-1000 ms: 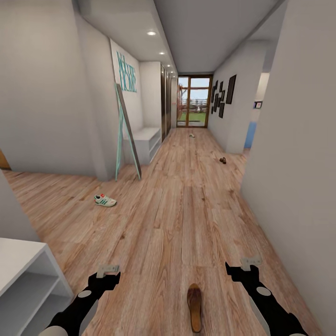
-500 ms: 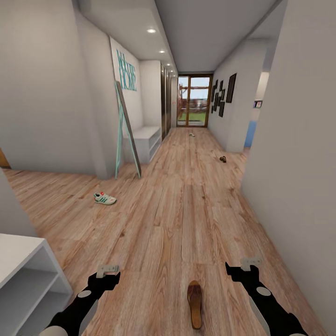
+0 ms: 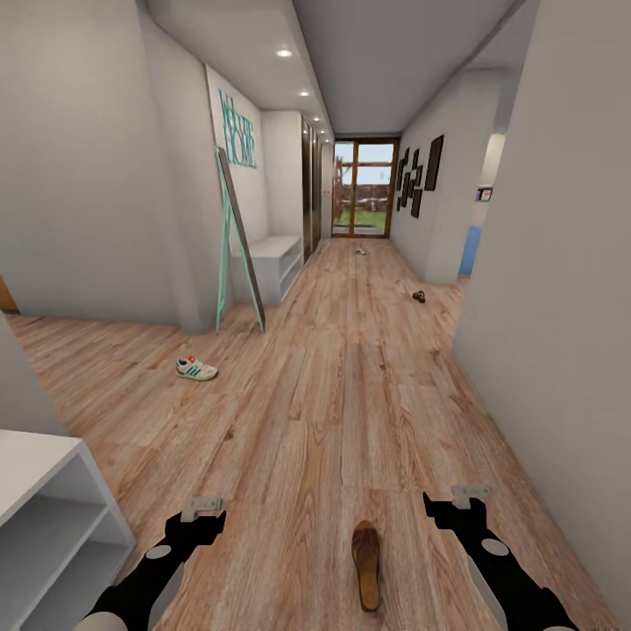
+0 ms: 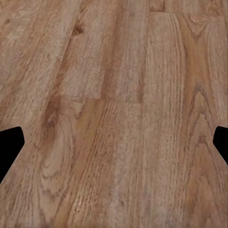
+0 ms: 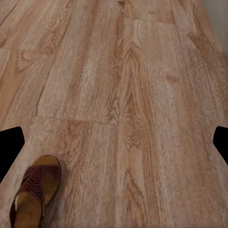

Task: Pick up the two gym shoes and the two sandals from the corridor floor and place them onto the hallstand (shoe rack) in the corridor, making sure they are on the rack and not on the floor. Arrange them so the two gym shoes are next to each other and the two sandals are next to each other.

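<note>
1. Both grippers hang low over the corridor floor (image 3: 350,394) with nothing in them: the left gripper (image 3: 202,506) at lower left of the head view, the right gripper (image 3: 471,495) at lower right. Each wrist view shows the two fingertips far apart at the frame edges, so the jaws stand wide.
2. Between them, at bottom centre of the head view, lies one sandal (image 3: 366,563), flat on the planks and sole down. Its long axis runs straight up and down the frame, along the corridor. The right wrist view catches its strapped open toe (image 5: 35,190), so the toe seems to point up the corridor, away from the robot.
3. My guess is the right arm sits slightly nearer; either could reach inward and down.
4. Farther out, a gym shoe (image 3: 196,369) lies left of centre, angled across the boards.
5. A second sandal (image 3: 419,296) sits well up the corridor on the right, and a small pale object (image 3: 360,252), perhaps the other sneaker, lies near the glass door (image 3: 363,189).
6. One light grey shelved unit (image 3: 53,517) stands at lower left; another grey bench (image 3: 277,267) sits mid-left beyond a leaning mirror (image 3: 238,245).
</note>
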Tool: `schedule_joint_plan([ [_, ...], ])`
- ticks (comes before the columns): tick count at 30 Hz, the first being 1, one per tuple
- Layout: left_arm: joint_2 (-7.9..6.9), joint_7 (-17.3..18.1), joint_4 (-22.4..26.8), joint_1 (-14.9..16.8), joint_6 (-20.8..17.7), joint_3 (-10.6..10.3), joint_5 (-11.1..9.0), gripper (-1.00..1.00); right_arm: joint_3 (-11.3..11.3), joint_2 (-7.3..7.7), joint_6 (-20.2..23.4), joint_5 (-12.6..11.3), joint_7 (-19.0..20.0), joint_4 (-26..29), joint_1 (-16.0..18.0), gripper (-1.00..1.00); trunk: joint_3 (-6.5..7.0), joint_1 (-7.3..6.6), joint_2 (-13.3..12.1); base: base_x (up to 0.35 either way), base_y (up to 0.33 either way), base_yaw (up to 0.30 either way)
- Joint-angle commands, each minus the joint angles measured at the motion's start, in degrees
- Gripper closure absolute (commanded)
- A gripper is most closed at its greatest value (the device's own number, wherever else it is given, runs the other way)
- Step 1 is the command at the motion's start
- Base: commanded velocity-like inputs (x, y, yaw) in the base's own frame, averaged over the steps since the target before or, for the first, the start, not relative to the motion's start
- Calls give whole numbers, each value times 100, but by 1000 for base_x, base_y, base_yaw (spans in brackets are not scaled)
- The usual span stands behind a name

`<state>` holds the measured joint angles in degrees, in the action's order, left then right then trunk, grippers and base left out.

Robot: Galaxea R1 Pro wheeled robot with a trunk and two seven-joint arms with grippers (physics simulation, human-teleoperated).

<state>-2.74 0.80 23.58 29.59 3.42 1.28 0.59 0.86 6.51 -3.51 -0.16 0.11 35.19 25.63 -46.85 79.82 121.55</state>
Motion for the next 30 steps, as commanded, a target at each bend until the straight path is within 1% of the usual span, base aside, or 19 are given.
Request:
schedule_joint_plan([
  [1, 1, 7, -7, 3, 18, 13, 5, -100, 4, -1, -18, -2, 0, -6, 3, -100, -24, 22, 44, 0, 0, -70],
  [7, 5, 6, -60, 3, 18, 13, 3, -100, 2, -1, -18, -2, 1, -9, 3, -100, -131, 153, 284, 0, 0, -186],
  [11, 8, 8, -69, 3, 18, 13, 3, -100, 2, -1, -18, -2, -1, -11, 3, -100, -203, 241, 445, 0, 0, -104],
  [30, 7, 6, -73, 3, 18, 13, 2, -100, 2, -1, -18, -2, -1, -13, 3, -100, -544, 658, 1207, 0, 0, -12],
])
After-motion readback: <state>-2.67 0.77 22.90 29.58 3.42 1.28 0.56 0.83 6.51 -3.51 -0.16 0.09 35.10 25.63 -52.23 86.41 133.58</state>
